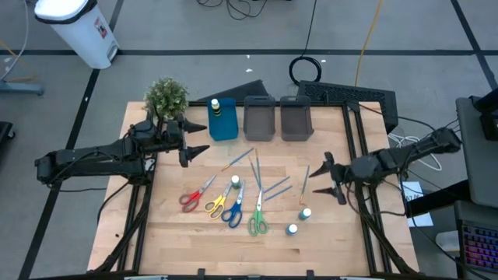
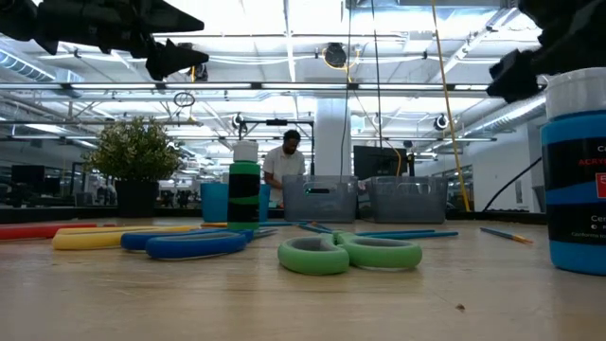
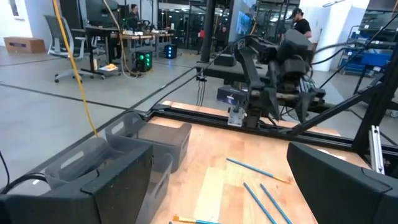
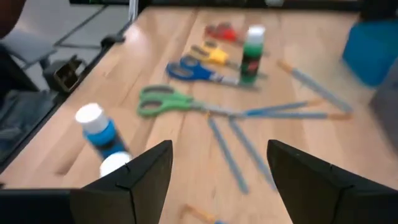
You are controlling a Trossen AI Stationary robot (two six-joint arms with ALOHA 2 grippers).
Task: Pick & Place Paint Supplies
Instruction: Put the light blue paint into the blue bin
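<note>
Left gripper (image 1: 196,148) stretched level above the counter (image 1: 179,233) near the blue bin (image 1: 222,118), fingers spread, holding nothing. Right gripper (image 1: 327,177) reaching inward, likewise agape and empty. Scissors (image 1: 257,214), brushes (image 1: 274,187) and bottles (image 1: 305,213) strewn mid-counter between them.

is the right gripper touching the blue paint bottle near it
Apart. The right wrist view shows the right gripper open and empty, with its fingers held higher than the blue paint bottle.

On the table stood four bottles (image 1: 235,182), four scissors (image 1: 257,218), about six brushes (image 1: 276,187), three bins (image 1: 260,118) and one potted plant (image 1: 166,96).
</note>
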